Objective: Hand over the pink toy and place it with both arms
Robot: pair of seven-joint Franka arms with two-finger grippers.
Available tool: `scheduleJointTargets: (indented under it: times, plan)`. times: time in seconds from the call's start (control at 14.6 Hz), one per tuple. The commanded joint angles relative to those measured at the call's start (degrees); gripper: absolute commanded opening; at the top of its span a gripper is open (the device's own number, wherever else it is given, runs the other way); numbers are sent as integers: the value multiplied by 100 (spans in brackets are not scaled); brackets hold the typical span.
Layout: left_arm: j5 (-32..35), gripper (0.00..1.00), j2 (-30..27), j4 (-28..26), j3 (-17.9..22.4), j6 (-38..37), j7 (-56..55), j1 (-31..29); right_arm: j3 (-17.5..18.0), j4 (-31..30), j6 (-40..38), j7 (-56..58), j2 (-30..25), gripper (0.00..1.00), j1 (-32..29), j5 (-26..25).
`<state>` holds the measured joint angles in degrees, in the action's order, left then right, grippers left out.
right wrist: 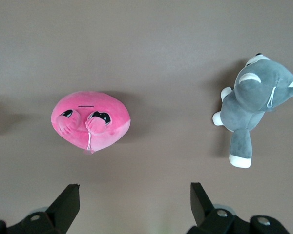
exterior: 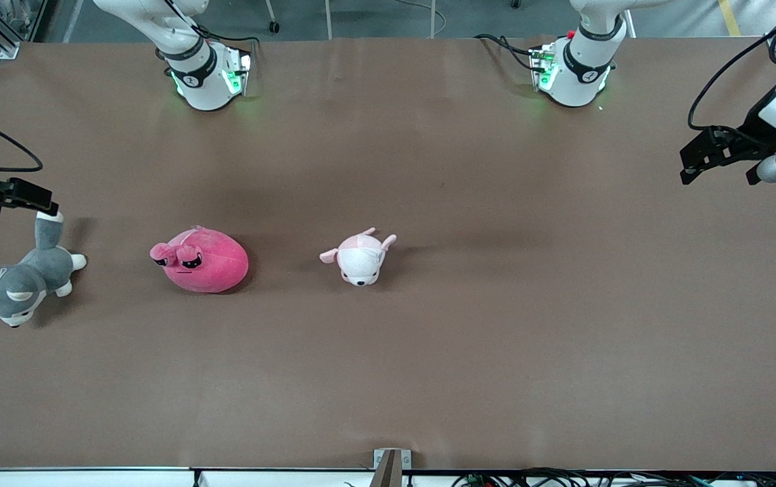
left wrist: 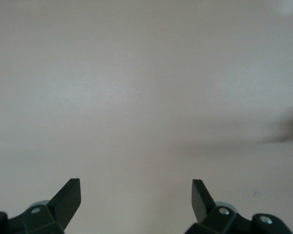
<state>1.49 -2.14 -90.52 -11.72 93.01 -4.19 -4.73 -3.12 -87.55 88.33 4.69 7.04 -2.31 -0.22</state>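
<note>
The pink toy (exterior: 201,260) lies on the brown table, toward the right arm's end, with its dark eyes toward the husky. It also shows in the right wrist view (right wrist: 90,122), free of any grip. My right gripper (exterior: 39,201) hangs open and empty over the table's end, high above the tabletop; its jaws stand wide apart in the right wrist view (right wrist: 135,187). My left gripper (exterior: 689,169) hangs open and empty over bare table at the left arm's end, and its wrist view (left wrist: 136,183) shows only tabletop.
A grey and white husky plush (exterior: 22,281) lies at the right arm's end, also in the right wrist view (right wrist: 256,105). A small white plush puppy (exterior: 360,257) lies mid-table. Both arm bases (exterior: 208,74) stand along the table's edge farthest from the front camera.
</note>
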Motion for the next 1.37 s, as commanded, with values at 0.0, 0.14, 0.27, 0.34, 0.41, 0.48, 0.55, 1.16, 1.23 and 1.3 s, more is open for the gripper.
scheduleJointTargets:
  times: [0.0, 0.14, 0.27, 0.34, 0.41, 0.48, 0.55, 1.16, 1.23, 1.3]
  plan:
    - [9, 100, 56, 149, 275, -134, -3, 262, 57, -341, -17, 67, -290, 100, -59, -48]
    - [9, 100, 56, 149, 302, -134, -3, 289, 74, -587, -8, 67, -562, 100, -24, -74]
    - [9, 100, 56, 175, 302, -160, -3, 289, 83, -781, 9, 58, -774, 100, -16, -75]
    - [9, 100, 56, 175, 302, -160, -3, 289, 83, -790, 0, 58, -792, 100, -16, -75]
    - [9, 100, 56, 175, 302, -160, -3, 289, 92, -781, -17, 58, -809, 100, 2, -75]
    - [0, 100, 65, 175, 302, -160, 6, 297, 101, -790, -26, 58, -879, 100, 46, -75]
    - [0, 100, 65, 184, 336, -160, 15, 306, 101, -790, -52, 50, -923, 100, 116, -75]
    - [-193, 100, 38, 184, 847, -160, 103, 649, 39, -790, -281, -3, -1424, 100, 266, -48]
    - [-211, 100, 30, 184, 847, -160, 102, 631, 39, -790, -324, -3, -1503, 100, 231, -22]
    - [-228, 100, 12, 175, 855, -160, 102, 605, 39, -781, -360, -3, -1565, 100, 222, -13]
